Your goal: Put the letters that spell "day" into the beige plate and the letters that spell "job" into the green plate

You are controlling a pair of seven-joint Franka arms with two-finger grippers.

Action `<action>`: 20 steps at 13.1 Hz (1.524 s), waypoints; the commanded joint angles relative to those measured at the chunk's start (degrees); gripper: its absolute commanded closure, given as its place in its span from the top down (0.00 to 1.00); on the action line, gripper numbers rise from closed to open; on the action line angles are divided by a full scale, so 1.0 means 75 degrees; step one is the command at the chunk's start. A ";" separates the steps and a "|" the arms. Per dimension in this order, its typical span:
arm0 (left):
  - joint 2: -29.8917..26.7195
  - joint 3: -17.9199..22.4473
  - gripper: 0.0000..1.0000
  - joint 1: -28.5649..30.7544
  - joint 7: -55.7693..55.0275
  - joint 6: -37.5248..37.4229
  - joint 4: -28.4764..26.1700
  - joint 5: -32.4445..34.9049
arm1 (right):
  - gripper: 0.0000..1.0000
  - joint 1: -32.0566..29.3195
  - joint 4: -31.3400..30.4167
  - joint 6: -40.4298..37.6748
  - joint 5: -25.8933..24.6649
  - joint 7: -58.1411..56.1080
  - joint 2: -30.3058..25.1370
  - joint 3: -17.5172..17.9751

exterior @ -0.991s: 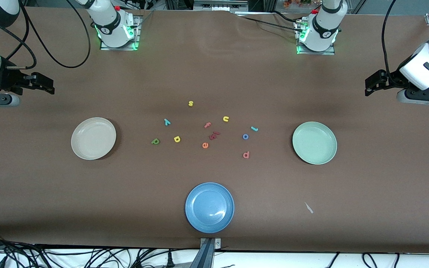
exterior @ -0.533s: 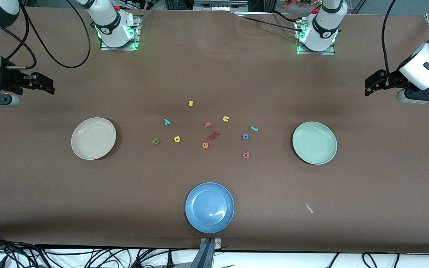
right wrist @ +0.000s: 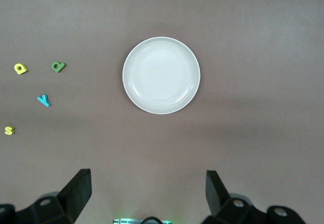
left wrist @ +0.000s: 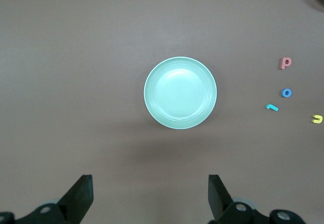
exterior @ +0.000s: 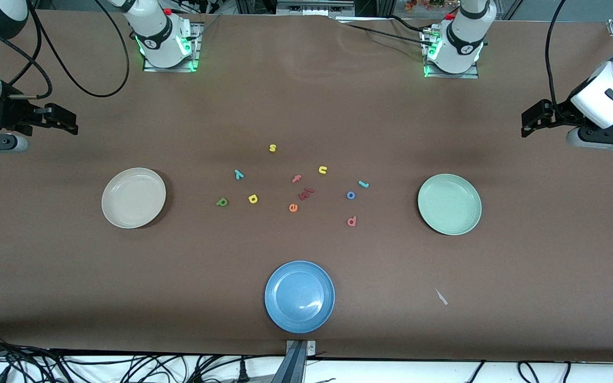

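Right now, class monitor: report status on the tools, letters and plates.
Left tool and right tool open, empty, waiting at the table ends. Beige plate and green plate hold nothing. All letters loose mid-table. Nothing blocking.

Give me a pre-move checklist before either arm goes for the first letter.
1. Left gripper open, holding nothing: ok.
2. Right gripper open, holding nothing: ok.
3. Beige plate has nothing in it: ok.
4. Green plate has nothing in it: ok.
5. Green d, yellow a and teal y lie apart from each other on the table, toward the beige plate: ok.
6. Teal j, blue o and salmon p lie apart, toward the green plate: ok.
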 commanded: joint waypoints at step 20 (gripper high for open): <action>0.0078 -0.0040 1.00 0.0042 0.0062 -0.0167 0.0222 -0.0114 | 1.00 0.0114 0.0057 -0.0014 -0.0016 0.0361 -0.0014 0.0073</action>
